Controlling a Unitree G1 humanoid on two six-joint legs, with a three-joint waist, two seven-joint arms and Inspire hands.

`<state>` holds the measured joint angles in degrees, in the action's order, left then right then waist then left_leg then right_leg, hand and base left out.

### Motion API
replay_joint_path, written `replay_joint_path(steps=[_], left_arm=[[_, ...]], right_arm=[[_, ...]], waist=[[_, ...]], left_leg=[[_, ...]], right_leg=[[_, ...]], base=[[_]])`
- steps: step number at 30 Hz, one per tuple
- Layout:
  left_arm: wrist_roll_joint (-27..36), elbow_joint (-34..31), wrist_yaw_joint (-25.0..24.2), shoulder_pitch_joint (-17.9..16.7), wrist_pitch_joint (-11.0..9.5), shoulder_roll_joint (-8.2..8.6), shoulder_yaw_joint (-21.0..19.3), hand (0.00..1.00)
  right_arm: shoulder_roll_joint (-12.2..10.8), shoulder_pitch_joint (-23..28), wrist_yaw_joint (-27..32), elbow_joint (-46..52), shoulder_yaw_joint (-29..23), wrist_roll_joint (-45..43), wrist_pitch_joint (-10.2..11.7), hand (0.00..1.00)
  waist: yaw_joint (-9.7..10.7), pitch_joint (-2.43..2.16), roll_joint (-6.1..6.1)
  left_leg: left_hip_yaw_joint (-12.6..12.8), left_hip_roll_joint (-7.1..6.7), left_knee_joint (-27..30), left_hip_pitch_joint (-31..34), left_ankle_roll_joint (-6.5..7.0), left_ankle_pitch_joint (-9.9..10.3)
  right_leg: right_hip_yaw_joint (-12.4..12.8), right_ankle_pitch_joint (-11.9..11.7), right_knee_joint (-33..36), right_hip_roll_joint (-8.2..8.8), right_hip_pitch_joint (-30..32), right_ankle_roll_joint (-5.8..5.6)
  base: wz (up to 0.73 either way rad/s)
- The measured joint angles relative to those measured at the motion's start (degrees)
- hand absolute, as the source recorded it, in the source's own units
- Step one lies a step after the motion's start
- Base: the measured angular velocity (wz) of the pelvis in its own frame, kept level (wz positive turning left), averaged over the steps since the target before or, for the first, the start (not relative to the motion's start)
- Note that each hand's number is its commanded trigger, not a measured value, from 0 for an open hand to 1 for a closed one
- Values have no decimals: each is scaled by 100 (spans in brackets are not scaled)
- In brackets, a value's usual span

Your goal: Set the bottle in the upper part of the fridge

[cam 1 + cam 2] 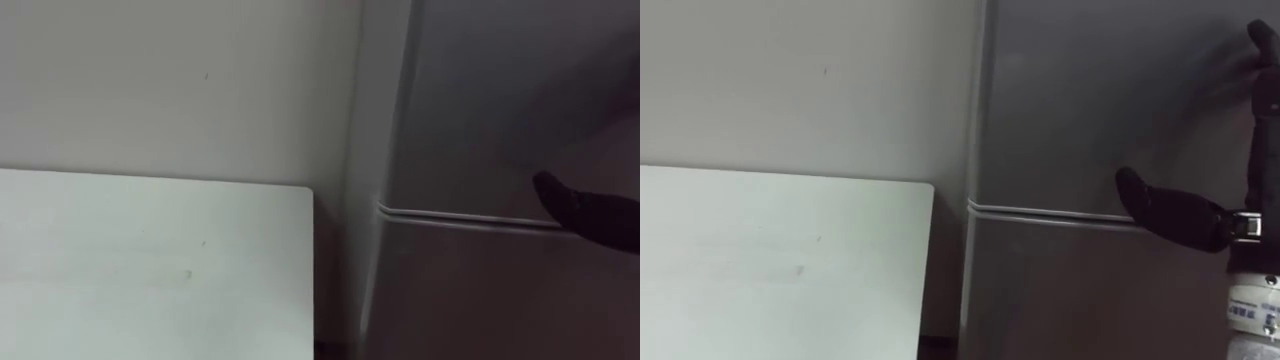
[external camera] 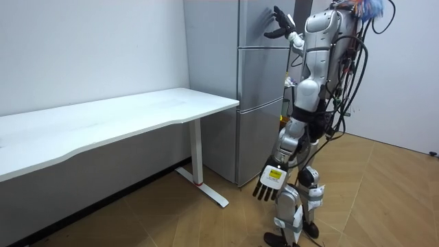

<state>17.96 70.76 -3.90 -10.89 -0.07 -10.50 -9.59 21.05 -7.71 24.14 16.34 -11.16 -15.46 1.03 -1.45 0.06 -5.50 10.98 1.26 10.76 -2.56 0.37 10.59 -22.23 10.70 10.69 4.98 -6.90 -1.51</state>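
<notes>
Here, right hand (image 1: 1185,220) is raised to the shut upper fridge door (image 1: 1090,100) near its bottom edge, fingers spread, probably feeling for purchase to open it. Left hand (image 2: 269,184) hangs, fingers slack. Neither holds the bottle; its whereabouts cannot be told.

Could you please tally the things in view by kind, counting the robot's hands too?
Fridge: 1
White table: 1
Robot hands: 2, the right hand raised at the fridge, the left hand hanging low
Total: 4
</notes>
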Motion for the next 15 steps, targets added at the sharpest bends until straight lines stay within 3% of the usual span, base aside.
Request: replay_joint_path(steps=[5, 10, 15], left_arm=[[10, 1, 76, -19, 2, -2, -93, 0], [22, 5, 135, -113, 5, 19, -94, 0], [5, -35, 265, -284, 17, 36, -95, 0]], right_arm=[[0, 0, 6, -22, -260, 20, -37, 0], [0, 15, 7, -63, -555, 153, -37, 0], [0, 140, 127, -188, -984, 460, -68, 0]], waist=[[55, -15, -27], [291, -19, -1], [492, -54, 63]], left_leg=[[-19, 3, 20, 17, 0, 0], [-21, 6, 57, 46, 0, 1], [-3, 12, 57, 31, 0, 1]], right_leg=[[-25, 0, 3, 0, 0, 0], [-78, 0, 3, 1, -8, 0], [-58, 0, 10, 1, -7, 0]], base=[[1], [5], [-1]])
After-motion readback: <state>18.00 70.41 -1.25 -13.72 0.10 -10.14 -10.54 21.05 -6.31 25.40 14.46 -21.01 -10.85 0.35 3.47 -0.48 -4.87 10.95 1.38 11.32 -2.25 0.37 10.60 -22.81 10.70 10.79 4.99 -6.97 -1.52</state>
